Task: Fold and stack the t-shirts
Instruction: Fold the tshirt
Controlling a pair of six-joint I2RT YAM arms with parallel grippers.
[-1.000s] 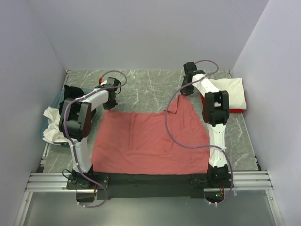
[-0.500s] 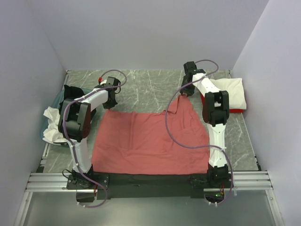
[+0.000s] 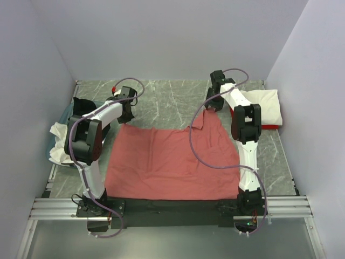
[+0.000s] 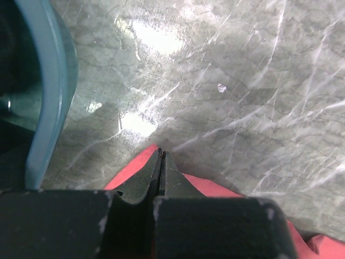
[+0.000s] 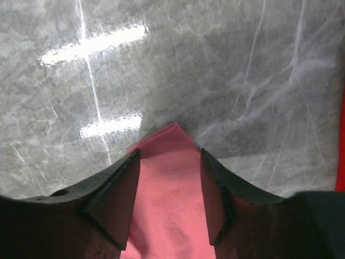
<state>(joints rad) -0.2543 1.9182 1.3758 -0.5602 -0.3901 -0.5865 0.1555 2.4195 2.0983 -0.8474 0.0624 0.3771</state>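
Right gripper (image 5: pixel 169 154) had just let go: a second earlier its jaws were narrower on the far right corner of the salmon-pink shirt (image 3: pixel 170 162). Now they stood well apart, with that corner lying flat on the table (image 5: pixel 242 81) between the fingers (image 5: pixel 116 189), not pinched. Left gripper (image 4: pixel 161 156) had not changed. Its jaws were pressed fully together, with pink cloth showing on both sides of the tip, so it looked clamped on the far left corner. In the top view the left arm had risen a little over that second, while the shirt outline barely moved. The shirt lay spread across the middle of the table, near hem at the arm bases, far edge just reaching both grippers, some wrinkles toward the right side. The teal basin (image 3: pixel 64 116) sat at the left edge, with a white shirt (image 3: pixel 58 141) spilling over it and a black shirt (image 3: pixel 83 105) behind. A folded cream-white shirt (image 3: pixel 264 105) lay on a red shirt (image 3: pixel 271 128) at the far right, well apart from the pink one. Judgement: the spread-out step was ending on the right side. The right still needed to grip its corner again before any fold could start. No fold of the pink shirt was made yet, so the task was at an early stage for this shirt.
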